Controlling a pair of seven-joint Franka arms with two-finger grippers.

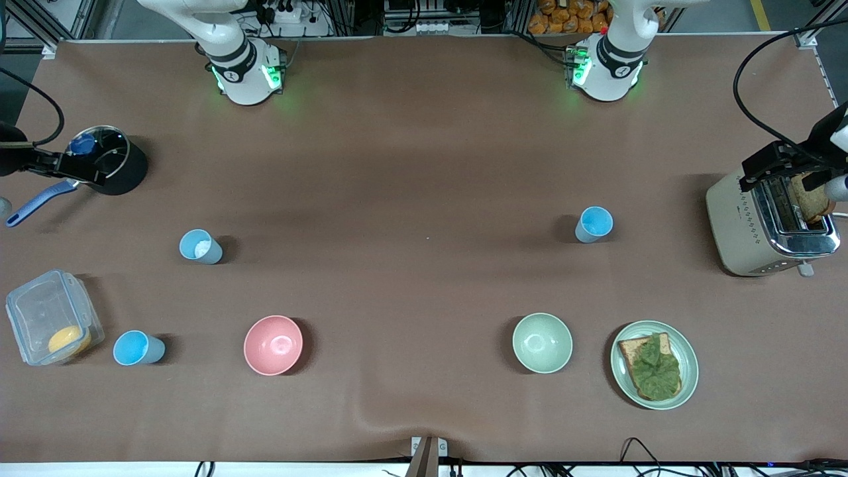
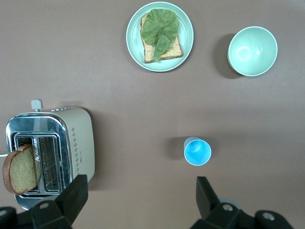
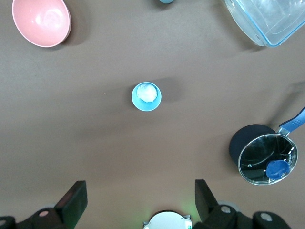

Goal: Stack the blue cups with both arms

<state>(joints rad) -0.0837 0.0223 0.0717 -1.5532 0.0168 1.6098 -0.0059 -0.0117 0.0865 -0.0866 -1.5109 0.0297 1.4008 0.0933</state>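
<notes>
Three blue cups stand upright and apart on the brown table. A paler cup with a whitish inside (image 1: pixel 200 246) is toward the right arm's end and shows in the right wrist view (image 3: pixel 146 96). A bright blue cup (image 1: pixel 138 348) stands beside the clear box, nearer the camera. Another bright blue cup (image 1: pixel 593 224) is toward the left arm's end and shows in the left wrist view (image 2: pixel 197 151). My left gripper (image 2: pixel 141 200) is open and empty, high over the table. My right gripper (image 3: pixel 140 202) is open and empty, high over the table. Both hands are at the edges of the front view.
A pink bowl (image 1: pixel 273 344), a pale green bowl (image 1: pixel 542 342) and a plate with toast and lettuce (image 1: pixel 689 361) lie nearer the camera. A toaster with bread (image 1: pixel 768 225) stands at the left arm's end. A lidded pot (image 1: pixel 109 162) and a clear box (image 1: pixel 50 318) are at the right arm's end.
</notes>
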